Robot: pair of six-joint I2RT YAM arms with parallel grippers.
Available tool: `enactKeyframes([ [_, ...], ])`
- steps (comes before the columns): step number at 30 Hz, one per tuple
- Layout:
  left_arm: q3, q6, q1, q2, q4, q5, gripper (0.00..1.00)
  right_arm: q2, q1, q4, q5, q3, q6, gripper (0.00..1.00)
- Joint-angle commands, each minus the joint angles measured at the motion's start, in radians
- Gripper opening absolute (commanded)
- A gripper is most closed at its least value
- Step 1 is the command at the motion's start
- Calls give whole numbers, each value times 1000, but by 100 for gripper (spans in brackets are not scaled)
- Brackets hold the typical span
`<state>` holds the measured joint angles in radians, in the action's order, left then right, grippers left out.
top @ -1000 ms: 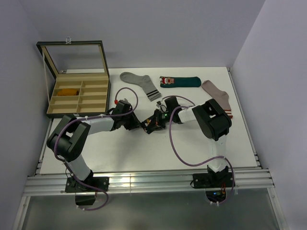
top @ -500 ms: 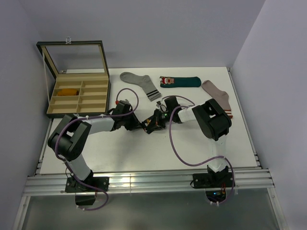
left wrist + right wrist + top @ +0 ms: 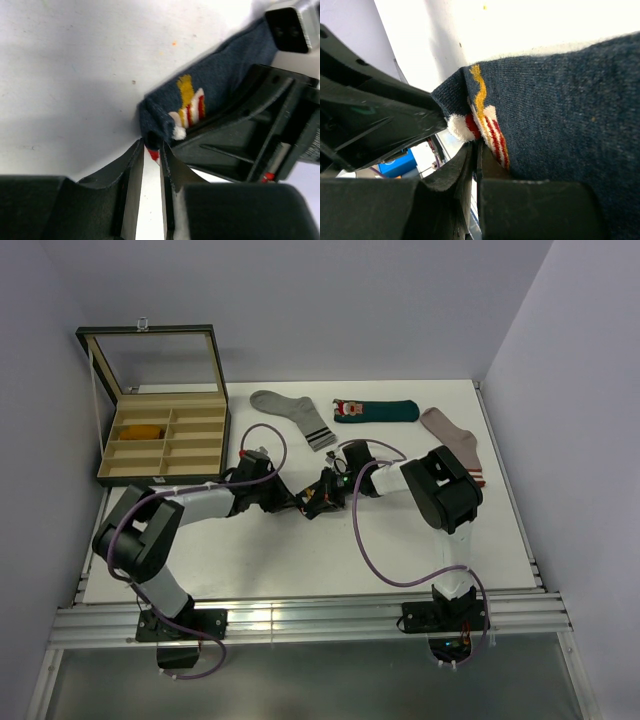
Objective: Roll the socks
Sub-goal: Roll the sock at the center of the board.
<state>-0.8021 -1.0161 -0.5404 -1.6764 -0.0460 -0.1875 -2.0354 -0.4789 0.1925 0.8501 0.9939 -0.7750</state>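
Overhead, both arms reach inward so that the left gripper (image 3: 297, 503) and the right gripper (image 3: 322, 490) meet tip to tip over the table (image 3: 300, 555). Whatever lies between them is too covered by the tools to make out from this view. Beyond the right gripper, on the side away from the arm bases, lies the teal sock (image 3: 375, 411), flat and well apart from either tool. The grey sock (image 3: 295, 415) lies beyond the left gripper, and the pinkish sock (image 3: 455, 440) lies out past the right arm's elbow. Far off on the left gripper's outer side stands an open box (image 3: 165, 468); the mustard sock (image 3: 143, 430) sits in one of its left-hand compartments.

From the left wrist, the left gripper (image 3: 152, 149) has its jaws drawn to a narrow slit, and a red-and-white scrap of the navy sock (image 3: 220, 75) shows right at the tips, not yet pinched. The sock's folded end bunches just ahead of those tips, with its yellow, red and white figure facing up. The rest of the sock stretches away ahead and to the right. The right gripper (image 3: 235, 135) presses in from that same side, touching the sock.

From the right wrist, the right gripper (image 3: 475, 150) has its jaws almost together. The striped edge of the navy sock (image 3: 560, 95) runs down into the gap between them, and the cloth spreads ahead and to the right. The left gripper (image 3: 375, 117) fills the space just to the left, and the sock's white pom-pom sits against it.
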Motion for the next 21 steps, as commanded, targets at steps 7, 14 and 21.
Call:
enactKeyframes([
  [7,21,-19,-6,21,-109,-36,24,-25,5,-30,-52,20,25,6],
  [14,24,-18,-6,9,-135,-32,24,-25,5,-27,-49,18,22,6],
  [21,12,-19,-6,-16,-146,-32,24,-28,5,-28,-51,19,20,7],
])
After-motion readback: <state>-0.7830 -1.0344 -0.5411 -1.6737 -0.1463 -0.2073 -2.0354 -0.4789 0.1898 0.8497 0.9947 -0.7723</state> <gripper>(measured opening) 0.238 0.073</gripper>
